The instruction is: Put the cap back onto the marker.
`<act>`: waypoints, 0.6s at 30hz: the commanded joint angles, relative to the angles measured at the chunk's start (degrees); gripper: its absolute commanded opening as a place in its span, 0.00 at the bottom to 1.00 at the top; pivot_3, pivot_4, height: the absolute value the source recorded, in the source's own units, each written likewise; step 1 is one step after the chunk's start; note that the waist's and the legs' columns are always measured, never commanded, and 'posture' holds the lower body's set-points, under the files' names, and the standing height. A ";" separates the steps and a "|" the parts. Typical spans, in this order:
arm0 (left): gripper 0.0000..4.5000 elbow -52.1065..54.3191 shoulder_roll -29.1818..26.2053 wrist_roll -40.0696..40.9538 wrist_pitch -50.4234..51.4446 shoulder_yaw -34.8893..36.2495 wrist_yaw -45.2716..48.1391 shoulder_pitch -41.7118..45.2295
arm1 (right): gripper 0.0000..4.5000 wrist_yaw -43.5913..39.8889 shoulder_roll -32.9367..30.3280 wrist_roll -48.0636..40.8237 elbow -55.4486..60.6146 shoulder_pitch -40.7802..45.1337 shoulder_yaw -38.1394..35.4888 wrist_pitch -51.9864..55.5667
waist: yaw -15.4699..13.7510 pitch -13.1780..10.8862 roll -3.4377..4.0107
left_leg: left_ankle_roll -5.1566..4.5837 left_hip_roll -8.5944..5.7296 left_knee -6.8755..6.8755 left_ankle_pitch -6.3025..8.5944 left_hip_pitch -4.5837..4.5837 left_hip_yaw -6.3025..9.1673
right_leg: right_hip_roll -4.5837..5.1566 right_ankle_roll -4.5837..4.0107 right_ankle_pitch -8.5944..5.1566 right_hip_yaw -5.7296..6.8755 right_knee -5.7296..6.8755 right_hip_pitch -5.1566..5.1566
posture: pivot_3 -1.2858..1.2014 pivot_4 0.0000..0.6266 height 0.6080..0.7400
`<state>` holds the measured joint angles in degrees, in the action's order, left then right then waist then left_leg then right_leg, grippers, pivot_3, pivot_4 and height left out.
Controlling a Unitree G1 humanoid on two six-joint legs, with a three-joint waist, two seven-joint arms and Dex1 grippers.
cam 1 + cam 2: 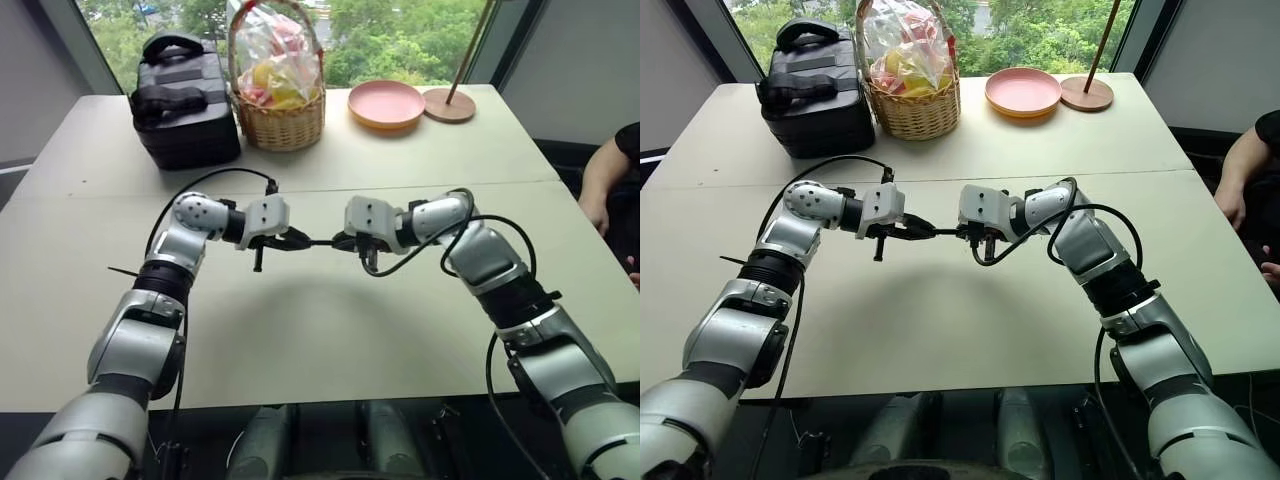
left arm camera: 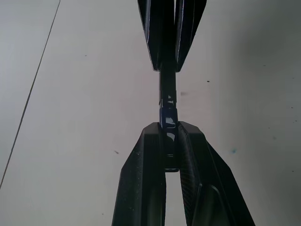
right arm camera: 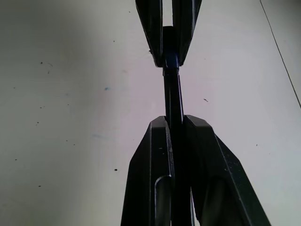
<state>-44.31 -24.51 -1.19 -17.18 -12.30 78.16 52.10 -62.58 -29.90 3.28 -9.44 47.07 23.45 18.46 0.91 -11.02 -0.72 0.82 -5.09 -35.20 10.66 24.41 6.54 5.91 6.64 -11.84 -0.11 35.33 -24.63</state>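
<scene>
Worktop [image 1: 330,330]: a pale surface, over which both arms are raised; nothing of the task is seen lying on it.
Left hand [image 1: 296,240]: held above the middle of the worktop, pointed toward the right hand; its fingers [image 2: 146,160] are pressed narrow on one end of a dark stick-like piece.
Right hand [image 1: 343,241]: held opposite, at about the same height, pointed back at the left hand; its fingers [image 3: 157,150] are clamped narrow on the marker's barrel.
Marker [image 3: 173,94]: a thin dark stick carried in the right hand, its free end directed into the tips of the left hand.
Cap [image 2: 168,123]: judged to be the short dark piece pinched in the left hand; it is met end to end by the marker, and whether it is fully seated cannot be told.
Long axis: a single line is formed from hand to hand, nearly level and running left to right across the head views.
Governing relation: the two pieces are carried coaxially between the hands, so the coming move is judged to be a straight push of one hand toward the other along that line.
Nearer arm: neither; the joint lies about midway between the two.
</scene>
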 commanded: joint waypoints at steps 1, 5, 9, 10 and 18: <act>0.00 1.76 4.82 0.75 -1.88 -2.68 1.88 2.48 | 0.00 1.55 4.19 -0.94 1.37 4.55 -1.19 -1.33 | 0.02 0.00 0.00 | 0.00 0.00 -0.01 0.00 0.00 0.00 | 0.00 0.00 0.00 0.00 0.01 0.00 | 0.52 0.24 1.00; 0.00 0.96 6.93 0.27 -2.04 -2.69 0.67 2.73 | 0.00 1.86 7.03 -2.42 0.71 5.29 -2.33 0.82 | 0.06 0.00 0.00 | 0.00 -0.02 -0.01 0.00 -0.01 0.00 | -0.01 0.00 0.00 0.00 0.04 0.00 | 0.52 0.24 1.00; 0.00 1.92 9.46 1.35 -1.18 -2.17 0.06 1.69 | 0.00 1.54 9.27 -3.87 2.55 5.22 -3.27 3.93 | 0.06 0.00 0.00 | 0.00 -0.02 -0.02 0.00 -0.01 0.02 | -0.01 0.00 0.00 0.00 0.08 -0.01 | 0.52 0.24 1.00; 0.00 1.84 9.43 1.06 -1.48 -2.20 -0.11 1.66 | 0.00 1.41 9.38 -3.81 2.78 5.12 -3.43 4.23 | 0.06 0.00 0.00 | 0.00 -0.02 -0.02 0.00 -0.01 0.02 | -0.01 0.00 0.00 0.00 0.09 -0.01 | 0.52 0.24 1.00; 0.00 0.18 6.10 -4.33 -8.12 -3.64 -1.82 1.87 | 0.00 -0.57 7.53 -2.99 5.50 4.04 -3.48 6.27 | 0.06 0.00 0.00 | 0.00 -0.03 -0.02 0.00 -0.01 0.02 | -0.01 0.00 0.00 0.00 0.10 -0.02 | 0.52 0.24 1.00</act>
<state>-46.58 -23.36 -5.84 -21.21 -11.62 75.86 52.63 -63.70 -26.30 3.91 -11.46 47.59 21.28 26.32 0.97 -11.02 -0.72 0.82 -5.12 -35.22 10.65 24.41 6.56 5.90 6.63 -11.84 -0.11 35.43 -24.64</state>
